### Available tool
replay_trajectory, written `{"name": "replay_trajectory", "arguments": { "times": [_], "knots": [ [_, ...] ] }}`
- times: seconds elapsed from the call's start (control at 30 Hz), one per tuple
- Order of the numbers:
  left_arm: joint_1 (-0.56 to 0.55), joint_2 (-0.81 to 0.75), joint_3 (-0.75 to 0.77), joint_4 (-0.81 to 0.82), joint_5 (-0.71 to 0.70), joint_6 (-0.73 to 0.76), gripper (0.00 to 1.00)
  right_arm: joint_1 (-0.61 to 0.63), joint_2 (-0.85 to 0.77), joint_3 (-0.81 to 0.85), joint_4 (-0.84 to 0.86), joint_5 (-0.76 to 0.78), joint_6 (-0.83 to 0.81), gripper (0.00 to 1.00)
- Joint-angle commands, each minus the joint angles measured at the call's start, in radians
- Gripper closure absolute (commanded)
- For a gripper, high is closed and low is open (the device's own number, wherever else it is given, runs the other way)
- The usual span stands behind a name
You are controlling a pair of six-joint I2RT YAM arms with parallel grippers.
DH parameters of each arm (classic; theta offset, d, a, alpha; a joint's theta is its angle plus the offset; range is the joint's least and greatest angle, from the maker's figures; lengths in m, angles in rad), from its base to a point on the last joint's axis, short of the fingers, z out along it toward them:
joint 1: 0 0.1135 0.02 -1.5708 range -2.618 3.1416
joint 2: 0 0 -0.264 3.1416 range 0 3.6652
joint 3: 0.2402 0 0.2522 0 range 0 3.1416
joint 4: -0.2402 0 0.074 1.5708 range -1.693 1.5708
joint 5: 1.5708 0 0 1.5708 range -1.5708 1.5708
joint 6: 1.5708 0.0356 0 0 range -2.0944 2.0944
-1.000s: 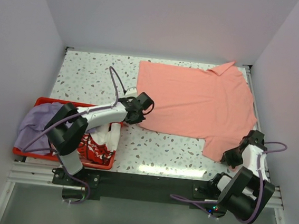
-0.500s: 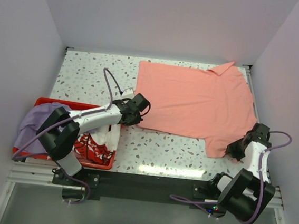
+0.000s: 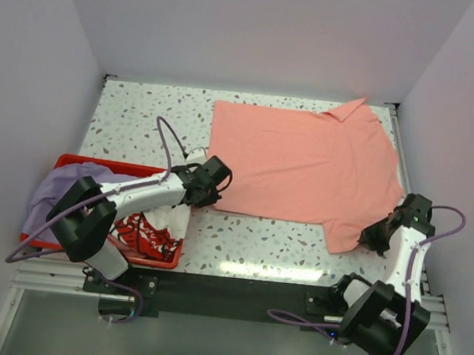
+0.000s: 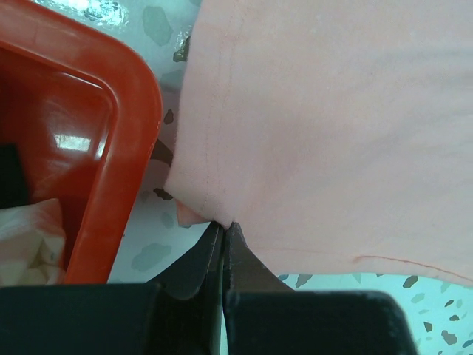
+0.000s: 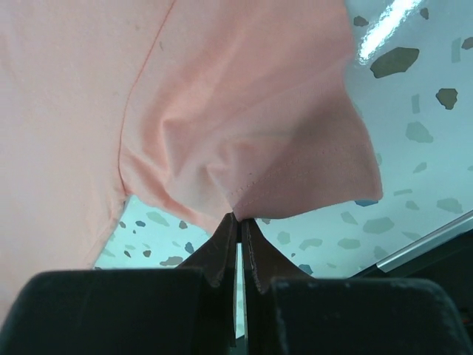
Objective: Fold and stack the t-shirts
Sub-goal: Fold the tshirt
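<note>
The salmon-pink t-shirt (image 3: 305,163) lies spread flat on the speckled table, collar at the far right. My left gripper (image 3: 211,193) is shut on its near left hem corner (image 4: 214,211), beside the crate. My right gripper (image 3: 377,235) is shut on the near right sleeve edge (image 5: 259,177), which bunches at the fingertips. The lavender-purple t-shirt (image 3: 63,194) hangs over the crate's left end. The white t-shirt with red print (image 3: 152,232) lies in the crate's right part.
The red plastic crate (image 3: 79,162) stands at the near left of the table; its rim (image 4: 126,148) is close to my left fingers. White walls enclose the table on three sides. A metal rail runs along the near edge.
The left gripper pulled the pink shirt toward the near left; its left edge shifted left and its near hem straightened. The right gripper rose with the sleeve.
</note>
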Motion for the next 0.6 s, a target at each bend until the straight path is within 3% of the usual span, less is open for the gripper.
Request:
{"name": "replay_trajectory", "arguments": {
  "times": [0.0,0.37,0.57],
  "knots": [
    [-0.003,-0.022,0.015,0.020,-0.006,-0.008,1.00,0.005,-0.011,0.051,-0.016,-0.033,-0.018,1.00],
    [0.024,0.058,0.127,0.015,0.012,0.030,1.00,0.030,0.037,0.116,0.106,-0.111,0.028,1.00],
    [0.069,0.104,0.198,-0.006,0.017,0.061,1.00,0.140,0.087,0.221,0.177,-0.026,0.082,1.00]
  ]
}}
